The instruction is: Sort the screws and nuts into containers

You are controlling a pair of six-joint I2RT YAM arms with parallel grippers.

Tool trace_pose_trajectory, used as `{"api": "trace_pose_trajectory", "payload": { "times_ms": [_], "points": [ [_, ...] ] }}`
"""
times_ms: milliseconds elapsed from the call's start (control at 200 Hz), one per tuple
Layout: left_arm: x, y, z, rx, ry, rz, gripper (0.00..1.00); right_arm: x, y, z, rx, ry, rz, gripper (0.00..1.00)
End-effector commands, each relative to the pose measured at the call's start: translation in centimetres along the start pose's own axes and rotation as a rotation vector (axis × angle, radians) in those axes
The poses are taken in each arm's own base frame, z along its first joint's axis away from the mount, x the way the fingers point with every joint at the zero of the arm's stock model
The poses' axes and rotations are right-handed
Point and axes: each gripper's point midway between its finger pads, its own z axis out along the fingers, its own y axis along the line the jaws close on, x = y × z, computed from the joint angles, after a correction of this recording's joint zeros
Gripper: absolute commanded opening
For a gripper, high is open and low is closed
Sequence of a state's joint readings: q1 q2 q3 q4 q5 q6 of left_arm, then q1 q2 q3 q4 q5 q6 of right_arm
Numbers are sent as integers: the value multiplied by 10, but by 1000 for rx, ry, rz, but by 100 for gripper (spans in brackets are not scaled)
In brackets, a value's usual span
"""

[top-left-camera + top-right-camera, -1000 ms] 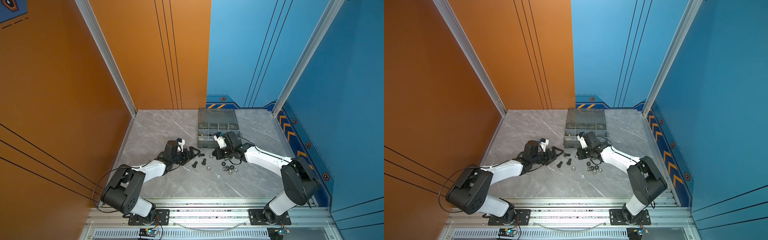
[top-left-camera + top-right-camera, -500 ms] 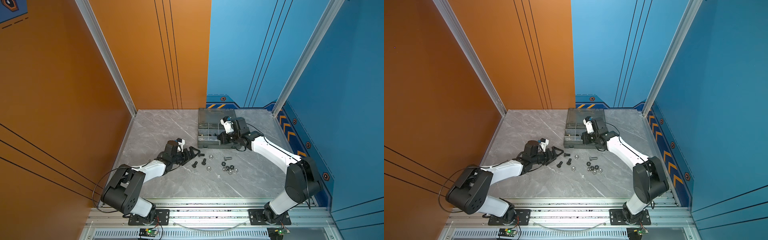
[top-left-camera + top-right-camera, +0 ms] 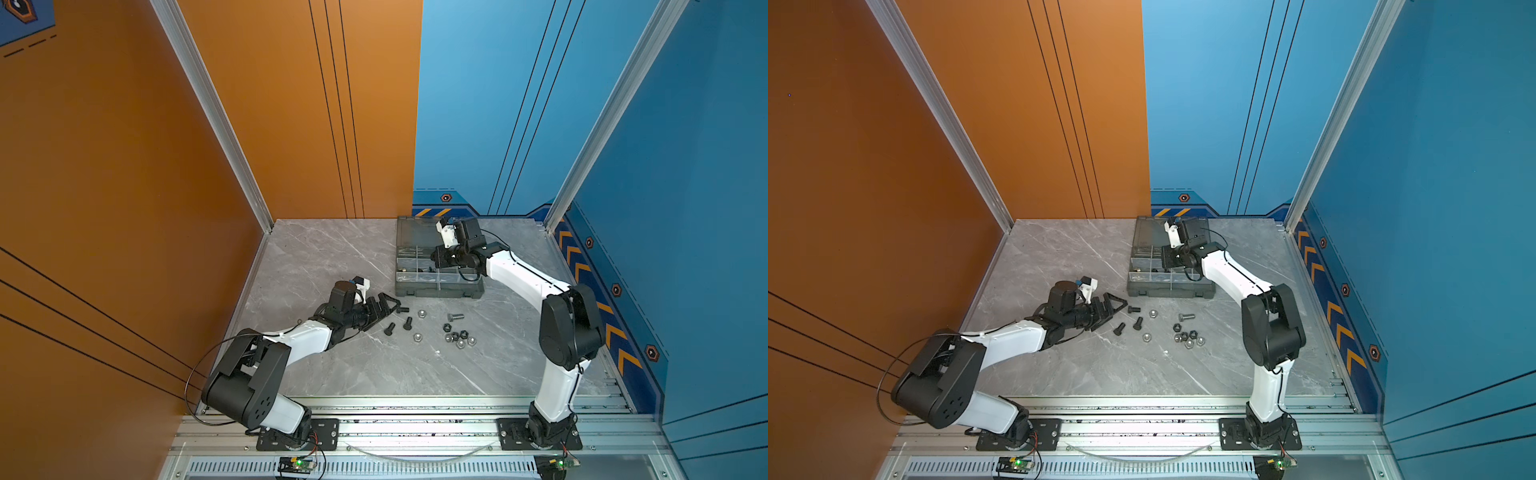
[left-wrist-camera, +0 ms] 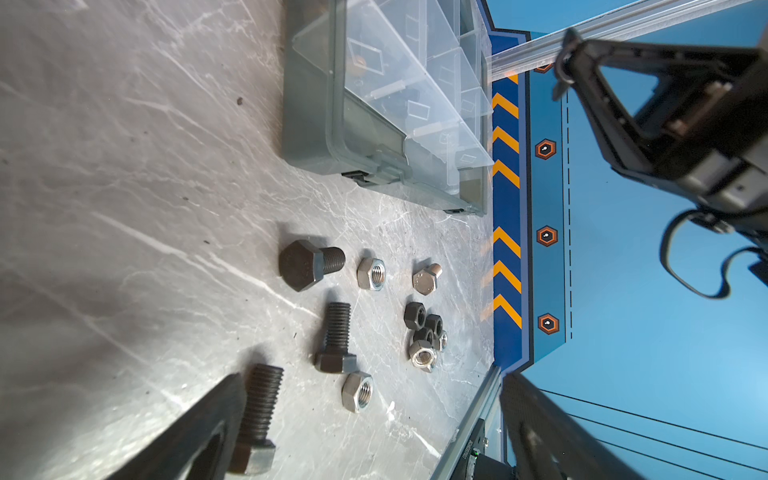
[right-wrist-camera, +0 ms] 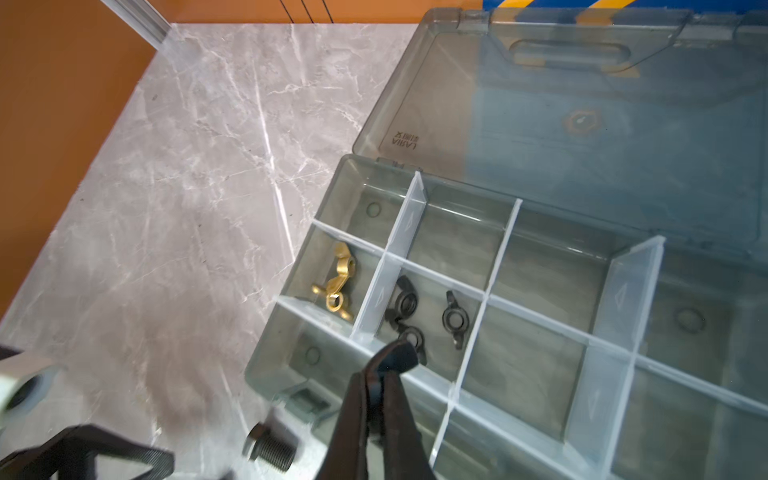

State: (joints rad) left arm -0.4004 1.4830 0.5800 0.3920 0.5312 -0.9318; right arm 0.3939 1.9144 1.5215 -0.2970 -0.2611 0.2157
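Your right arm has swung away from the loose pile and now reaches over the smoky-grey see-through plastic organizer case point(image 3: 436, 289), while your left arm has stayed put. Look at the right gripper point(image 5: 397, 353): its jaws are pressed together, and the tip hangs over the case's box that holds the black winged nuts point(image 5: 455, 318), next to the box with the brass-gold winged nuts point(image 5: 338, 282). Most likely a small piece is pinched in that tip. Still loose are the short black hex-head screws point(image 3: 408, 323), one shiny silver screw point(image 3: 456, 317) and the little six-sided nuts point(image 3: 459, 337), all on the grey marble table point(image 3: 332, 257) just off the case's front wall, away from its lid. Your left gripper point(image 3: 384, 309) is spread wide and sits low by the case's front corner, right beside that pile, so it is the closer arm. The nearest black screw point(image 4: 257, 415) lies just beside one of its fingers point(image 4: 199, 428), long side running the same way as the finger, head toward the wrist. You will likely need a small slide sideways to get the screw between the jaws.
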Motion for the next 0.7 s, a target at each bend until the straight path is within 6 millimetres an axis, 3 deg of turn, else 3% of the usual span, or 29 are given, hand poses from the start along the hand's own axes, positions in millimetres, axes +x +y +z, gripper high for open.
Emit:
{"api": "trace_pose_trajectory", "payload": {
  "times_ms": [0, 230, 245, 320, 696],
  "points": [
    [-5, -3, -1, -2, -14, 22, 98, -4, -7, 17, 19, 12, 21, 0],
    [-3, -1, -2, -5, -11, 19, 98, 4, -10, 44, 9, 34, 55, 0],
    [-3, -1, -2, -7, -12, 18, 98, 12, -15, 53, 16, 56, 60, 1],
    [-3, 0, -3, -8, -15, 18, 98, 19, -18, 61, 22, 74, 64, 1],
    [-2, 1, -5, -10, -18, 16, 98, 37, -22, 68, 27, 121, 69, 1]
  ]
}}
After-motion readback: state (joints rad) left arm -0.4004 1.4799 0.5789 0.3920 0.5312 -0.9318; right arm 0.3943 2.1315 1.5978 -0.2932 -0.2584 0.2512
